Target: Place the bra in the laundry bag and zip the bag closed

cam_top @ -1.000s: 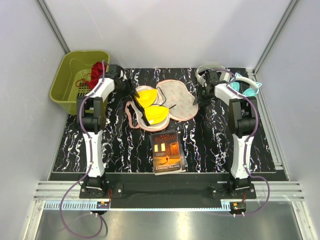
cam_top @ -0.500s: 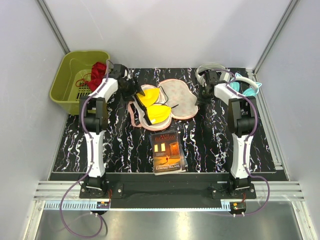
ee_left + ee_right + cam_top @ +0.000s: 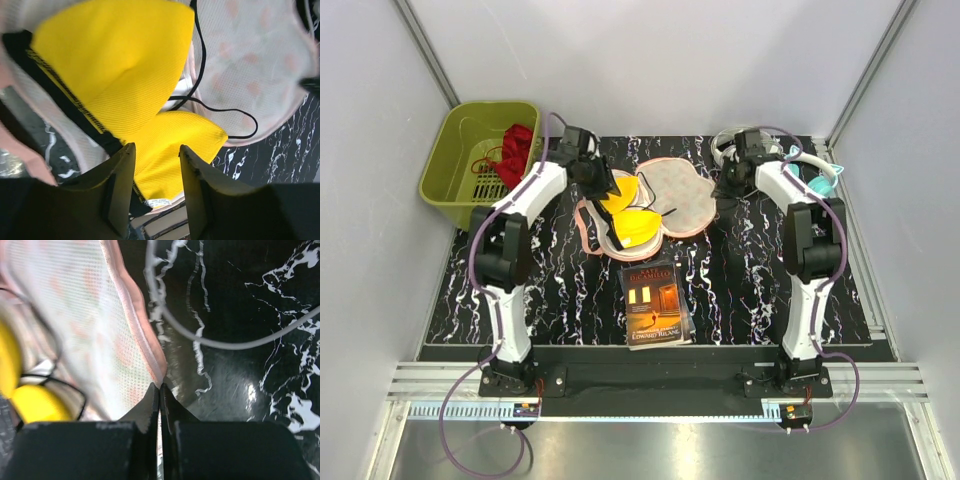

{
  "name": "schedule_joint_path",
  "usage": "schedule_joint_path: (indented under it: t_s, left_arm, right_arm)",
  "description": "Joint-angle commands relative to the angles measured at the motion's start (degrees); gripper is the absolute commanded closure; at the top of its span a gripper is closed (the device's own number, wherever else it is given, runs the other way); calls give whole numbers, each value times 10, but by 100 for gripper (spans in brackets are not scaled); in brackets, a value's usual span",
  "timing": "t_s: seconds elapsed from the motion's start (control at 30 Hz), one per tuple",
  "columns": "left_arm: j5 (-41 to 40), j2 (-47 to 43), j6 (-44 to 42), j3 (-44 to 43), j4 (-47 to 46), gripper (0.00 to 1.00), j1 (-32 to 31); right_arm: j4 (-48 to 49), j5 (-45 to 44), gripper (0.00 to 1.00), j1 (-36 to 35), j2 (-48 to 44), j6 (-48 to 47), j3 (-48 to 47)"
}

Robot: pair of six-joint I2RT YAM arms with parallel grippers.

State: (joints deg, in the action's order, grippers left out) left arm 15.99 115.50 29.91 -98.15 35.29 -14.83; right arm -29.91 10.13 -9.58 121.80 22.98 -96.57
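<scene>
Black fingers of our left gripper stand parted over the yellow bra, grasping nothing. The bra lies across the left half of the opened laundry bag, mid-table on the black marbled table. Our right gripper is clenched on the laundry bag's pink right edge.

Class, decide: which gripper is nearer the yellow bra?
Left. The left gripper hangs open directly over the bra. The right gripper is shut on the right-hand edge of the laundry bag, across the bag from the bra.
</scene>
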Motion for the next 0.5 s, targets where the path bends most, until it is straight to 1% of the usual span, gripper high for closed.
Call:
schedule_joint_path:
  t_s: [0.0,0.17,0.23,0.33,0.47]
  left_arm:
    - [28,53,21,5,-23,59,-13]
    - [24,102,31,-1,-36,61,-16]
    - [25,113,32,-10,-36,61,-17]
    - [25,129,34,-13,-38,61,-16]
    - [31,128,39,2,-53,62,-17]
  right_arm:
    - [-3,21,100,-6,-90,25,7]
    - [-8,51,100,-32,-133,50,18]
    - [-7,65,100,-57,-143,62,21]
    - [-8,79,100,-97,-143,83,18]
    - [-7,95,100,-143,-116,105,-22]
